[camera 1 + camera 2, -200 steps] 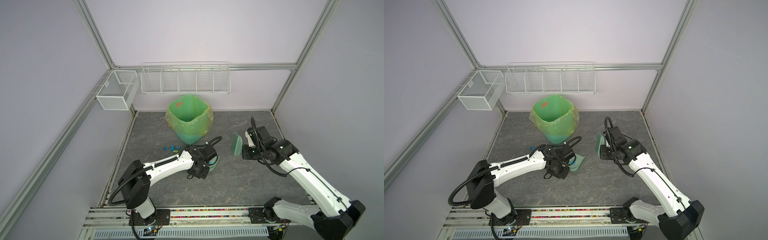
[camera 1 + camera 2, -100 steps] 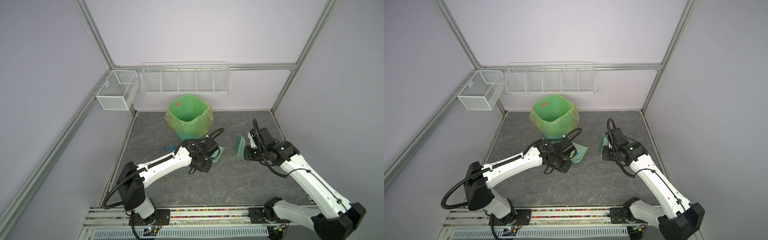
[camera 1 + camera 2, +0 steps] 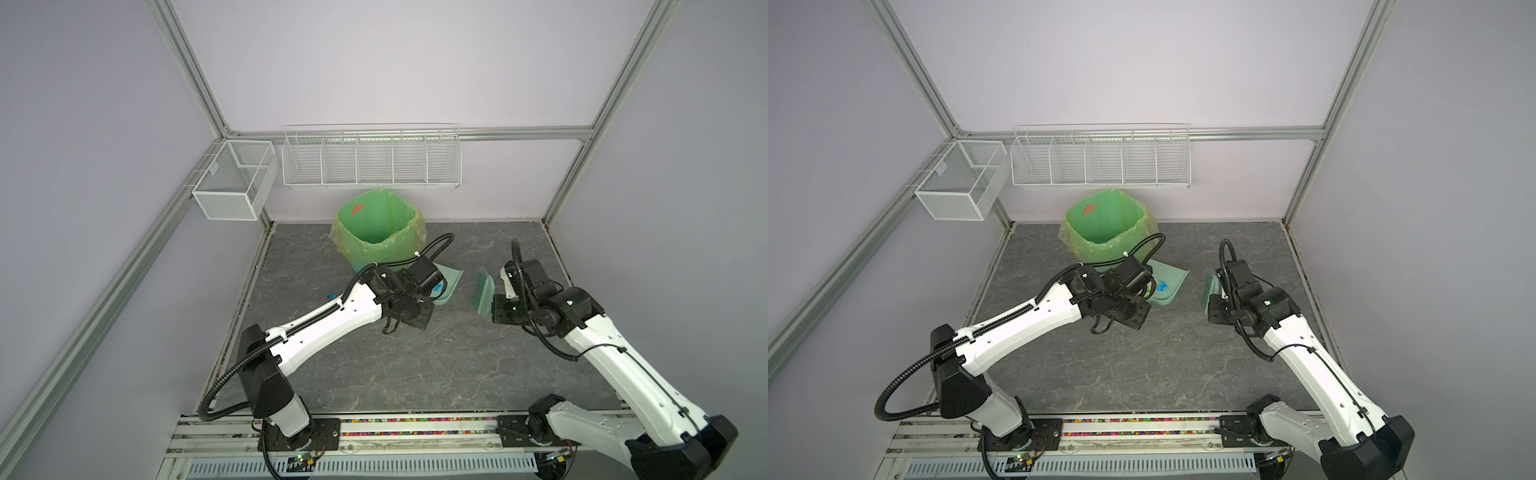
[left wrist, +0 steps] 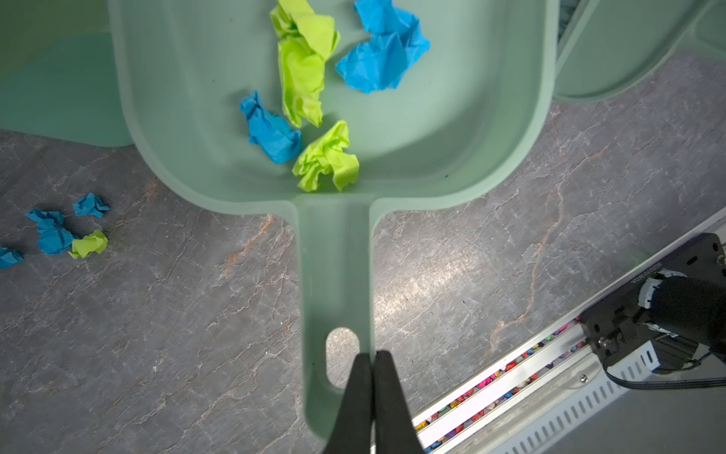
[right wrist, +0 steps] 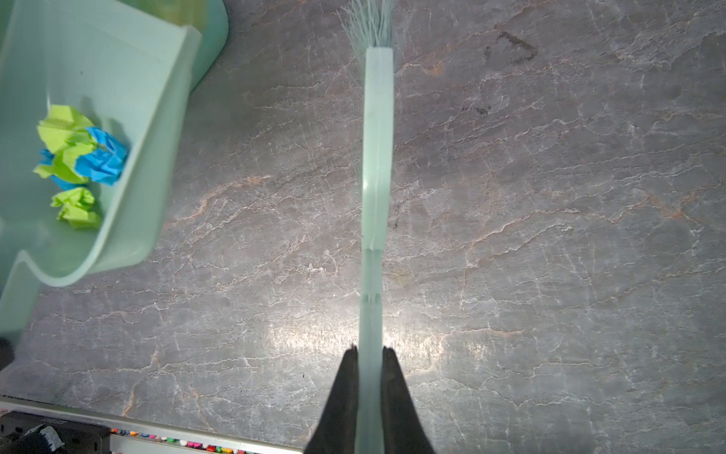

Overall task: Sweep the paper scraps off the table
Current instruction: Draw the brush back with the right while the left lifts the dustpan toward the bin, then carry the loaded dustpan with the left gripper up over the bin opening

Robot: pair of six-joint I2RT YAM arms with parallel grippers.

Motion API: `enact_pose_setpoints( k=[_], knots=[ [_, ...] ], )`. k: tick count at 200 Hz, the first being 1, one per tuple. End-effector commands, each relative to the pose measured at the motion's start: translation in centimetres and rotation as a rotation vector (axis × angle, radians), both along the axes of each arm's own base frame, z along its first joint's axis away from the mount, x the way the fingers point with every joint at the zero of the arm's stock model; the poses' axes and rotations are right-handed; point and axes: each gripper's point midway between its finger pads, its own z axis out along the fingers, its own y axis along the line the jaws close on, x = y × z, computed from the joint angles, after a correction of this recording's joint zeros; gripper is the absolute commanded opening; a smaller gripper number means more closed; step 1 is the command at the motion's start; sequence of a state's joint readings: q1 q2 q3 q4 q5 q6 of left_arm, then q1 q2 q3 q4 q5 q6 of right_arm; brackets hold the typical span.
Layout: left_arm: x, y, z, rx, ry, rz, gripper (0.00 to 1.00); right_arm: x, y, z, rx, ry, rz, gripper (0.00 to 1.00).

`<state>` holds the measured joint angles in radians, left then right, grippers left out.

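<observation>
While I hold one tool on each side, I count eight paper scraps [image 4: 302, 59] in my left wrist view: five bright blue crumpled wads and three lime-green ones. Four of them, two blue and two lime, lie inside the single pale mint-green plastic dustpan [image 4: 432, 129], bunched near the root of its handle. The other four, three blue and one lime, sit in a loose cluster on the dark grey marble-veined worktop [image 3: 415, 365], off to one side of the pan; one blue wad is cut by the picture's edge.

My left fingers [image 4: 372, 355] are pinched shut on the side rim of the dustpan's flat handle, next to its hanging hole. My right fingers [image 5: 369, 351] are clamped on the thin handle of the one mint-green hand brush [image 5: 377, 137], whose pale bristles point away from me, clear of the pan.

One bin lined with a translucent green bag [image 3: 365, 249] stands at the back of the worktop, just beside the dustpan's open end, with one orange-red triangular piece [image 3: 356, 209] inside it. One long white wire rack [image 3: 371, 160] of five compartments hangs on the back wall, and one white mesh basket [image 3: 232, 183] on the left rail. Pale lilac walls [image 3: 395, 62] and aluminium frame rails [image 3: 191, 75] enclose the cell.
</observation>
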<state>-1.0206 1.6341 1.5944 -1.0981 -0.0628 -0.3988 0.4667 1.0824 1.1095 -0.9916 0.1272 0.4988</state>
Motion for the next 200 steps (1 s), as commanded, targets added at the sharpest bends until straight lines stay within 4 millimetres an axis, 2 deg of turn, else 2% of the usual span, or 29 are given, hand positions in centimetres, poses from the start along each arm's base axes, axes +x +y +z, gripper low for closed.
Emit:
enact_pose_setpoints(
  k=[1, 43, 157, 200],
  knots=[
    [0.5, -0.4, 0.8, 0.015, -0.015, -0.031, 0.0, 0.0, 0.1, 0.5, 0.037, -0.027, -0.007, 0.07],
    [1.7, -0.9, 2.5, 0.034, -0.063, -0.037, 0.0, 0.6, 0.1, 1.3, 0.032, -0.049, -0.006, 0.07],
    [4.5, -1.8, 7.1, -0.001, -0.207, -0.014, 0.0, 0.6, 0.5, 0.2, 0.063, -0.035, -0.004, 0.07],
    [5.2, -1.0, 8.4, -0.016, -0.235, 0.014, 0.0, 0.3, 0.8, 0.1, 0.086, -0.029, 0.001, 0.07]
  ],
)
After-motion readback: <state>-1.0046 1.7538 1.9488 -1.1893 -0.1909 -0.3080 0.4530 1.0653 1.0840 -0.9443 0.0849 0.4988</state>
